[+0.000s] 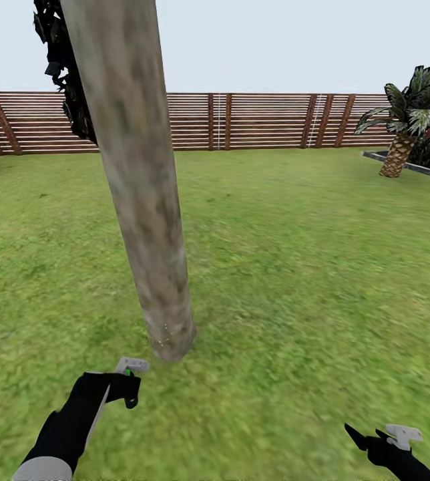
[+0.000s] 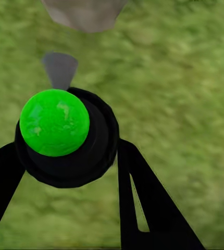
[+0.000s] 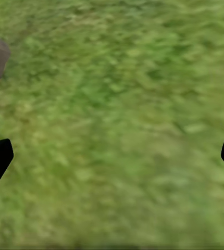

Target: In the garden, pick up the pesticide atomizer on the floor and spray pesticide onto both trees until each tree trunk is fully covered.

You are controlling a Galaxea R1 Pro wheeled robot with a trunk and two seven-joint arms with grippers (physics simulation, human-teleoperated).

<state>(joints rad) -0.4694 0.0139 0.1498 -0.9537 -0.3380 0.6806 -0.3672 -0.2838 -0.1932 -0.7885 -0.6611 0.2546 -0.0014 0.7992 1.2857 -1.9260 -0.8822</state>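
A thick, mottled grey-brown tree trunk [image 1: 141,200] leans up from its base [image 1: 171,341] in the lawn, just ahead of my left arm. My left gripper [image 1: 129,387] is shut on the pesticide atomizer [image 1: 130,371]. The bottle's grey nozzle points toward the trunk base. In the left wrist view the dark bottle with its green spot [image 2: 54,122] sits between the black fingers [image 2: 148,203], its grey nozzle [image 2: 60,67] aimed at the trunk base [image 2: 83,13]. My right gripper [image 1: 367,434] hangs low at the right. It is open over bare grass [image 3: 112,125].
A brown slatted fence [image 1: 268,120] runs across the far edge of the lawn. A short palm [image 1: 408,120] stands by a dark planter border [image 1: 408,164] at the far right. Dark ragged foliage [image 1: 65,73] hangs behind the trunk at upper left.
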